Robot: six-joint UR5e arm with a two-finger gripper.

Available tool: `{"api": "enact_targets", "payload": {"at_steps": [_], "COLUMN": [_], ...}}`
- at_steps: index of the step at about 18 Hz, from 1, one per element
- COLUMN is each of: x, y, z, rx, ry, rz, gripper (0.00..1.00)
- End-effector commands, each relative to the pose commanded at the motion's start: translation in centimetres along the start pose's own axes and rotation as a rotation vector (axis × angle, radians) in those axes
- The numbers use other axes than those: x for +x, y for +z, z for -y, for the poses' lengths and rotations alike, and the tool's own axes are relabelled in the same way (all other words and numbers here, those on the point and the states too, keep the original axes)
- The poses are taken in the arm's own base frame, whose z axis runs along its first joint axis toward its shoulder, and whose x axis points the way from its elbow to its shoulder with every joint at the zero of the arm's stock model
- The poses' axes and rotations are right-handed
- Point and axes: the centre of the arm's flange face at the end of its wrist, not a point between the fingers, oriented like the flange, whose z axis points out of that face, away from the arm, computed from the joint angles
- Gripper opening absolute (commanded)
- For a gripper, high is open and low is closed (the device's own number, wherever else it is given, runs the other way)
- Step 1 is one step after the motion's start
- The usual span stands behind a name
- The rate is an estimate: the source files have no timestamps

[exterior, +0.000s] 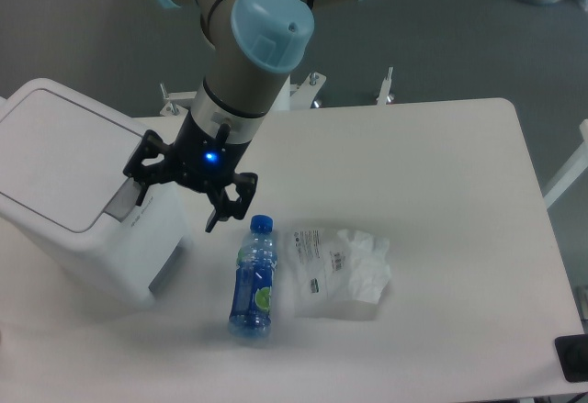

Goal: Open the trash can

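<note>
A: Is the trash can (69, 196) open yet?

B: No. It sits at the table's (441, 192) left edge with its flat lid (57, 157) down.

A: And the gripper (180, 195)?

B: Fingers spread, holding nothing, just beside the can's right end by the grey button panel (118, 203). Pressing it is what remains, I'd judge. 1 bottle (254, 277) lies nearby.

A single fixed camera looks steeply down from above the near edge of the desk (441, 146), at middling range. It takes in almost the whole white top, the bin (64, 192) at the left edge, the arm (253, 54) coming in from the top, and grey floor (459, 45) beyond the far edge.
</note>
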Motion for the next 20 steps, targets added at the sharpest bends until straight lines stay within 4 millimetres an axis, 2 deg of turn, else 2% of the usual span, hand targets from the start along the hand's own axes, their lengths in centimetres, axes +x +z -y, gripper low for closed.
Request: {"api": "enact_targets", "payload": {"at_steps": [12, 16, 20], "x": [0.2, -0.8, -3.4], "y": [-0.3, -2.2, -4.6], "z": [0.1, 0.6, 0.8], "rx": [0.005, 0.039, 0.095], "ry": [0.005, -0.002, 0.022], "rz": [0.002, 0.022, 0.105], "gripper": [1.00, 1.00, 1.00]}}
